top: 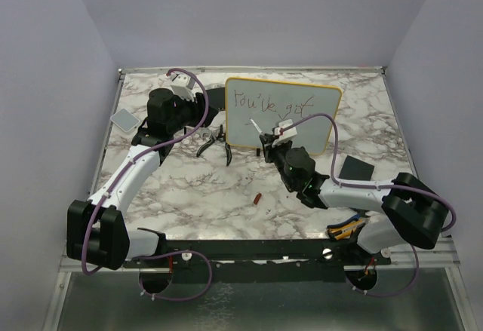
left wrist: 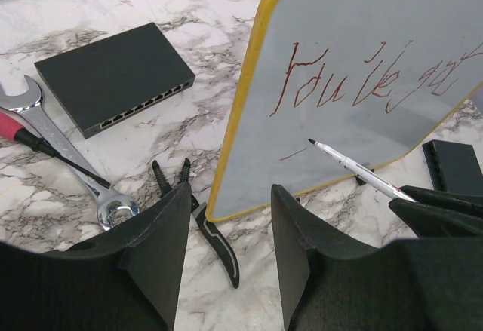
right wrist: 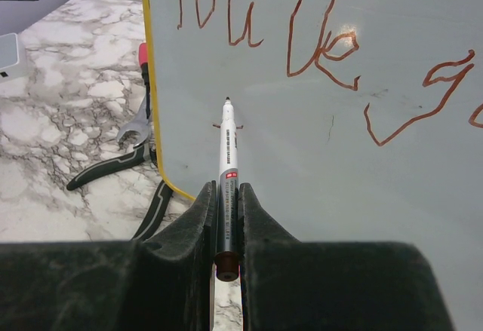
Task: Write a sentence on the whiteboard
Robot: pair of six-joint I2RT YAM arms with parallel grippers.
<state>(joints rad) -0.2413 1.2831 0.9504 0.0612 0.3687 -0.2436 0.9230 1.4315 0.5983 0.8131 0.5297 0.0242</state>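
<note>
Right pincer [right wrist: 228, 195] was clamped tight on the marker [right wrist: 227, 146], barrel straight out between the fingers. Tip sat at the whiteboard [right wrist: 392, 195] under "You've", by a short started stroke; contact unclear. Left pincer [left wrist: 230, 191] was part open, empty, just short of the board's lower left corner. Board stood leaning back, mid-worktop [top: 211, 195]. The sentence [left wrist: 343, 82] read "You've got", one line only. Judged step: start line two. Best with light, even pressure and small strokes well below line one. A hard push would likely skid the board, so the left could brace its frame.
</note>
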